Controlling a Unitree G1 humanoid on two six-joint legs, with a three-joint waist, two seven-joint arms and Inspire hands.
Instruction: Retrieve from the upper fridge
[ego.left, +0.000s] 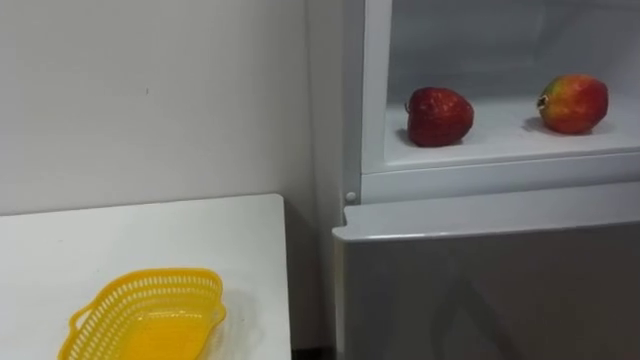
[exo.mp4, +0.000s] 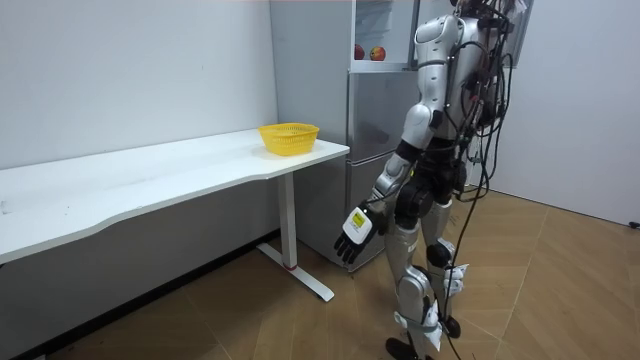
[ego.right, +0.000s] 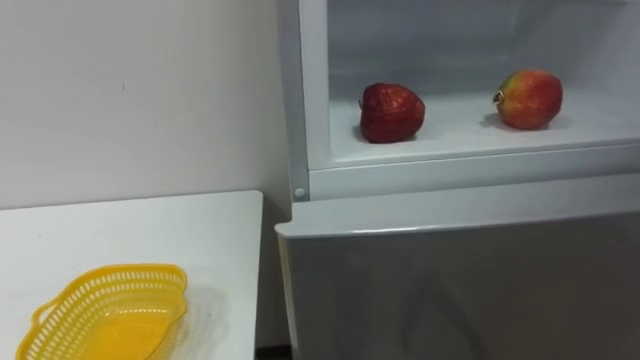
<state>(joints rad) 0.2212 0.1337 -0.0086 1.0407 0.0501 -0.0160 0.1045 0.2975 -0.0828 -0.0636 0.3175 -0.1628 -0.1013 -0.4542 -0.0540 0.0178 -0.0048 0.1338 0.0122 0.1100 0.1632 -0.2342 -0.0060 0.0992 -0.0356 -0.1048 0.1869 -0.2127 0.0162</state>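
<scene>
The upper fridge compartment (ego.left: 500, 150) stands open. On its white shelf sit two fruits, apart from each other: a dark red one (ego.left: 439, 115) near the left wall and a red-and-yellow one (ego.left: 573, 103) further right. In the room view I stand facing the fridge (exo.mp4: 380, 110), close to its front. My left hand (exo.mp4: 357, 232) hangs at thigh height with relaxed, straight fingers and holds nothing.
A yellow mesh basket (ego.left: 160, 280) with nothing in it rests near the right end of the long white table (ego.left: 150, 235), just left of the fridge. The lower fridge door (ego.left: 490, 290) is closed. Wooden floor lies behind me.
</scene>
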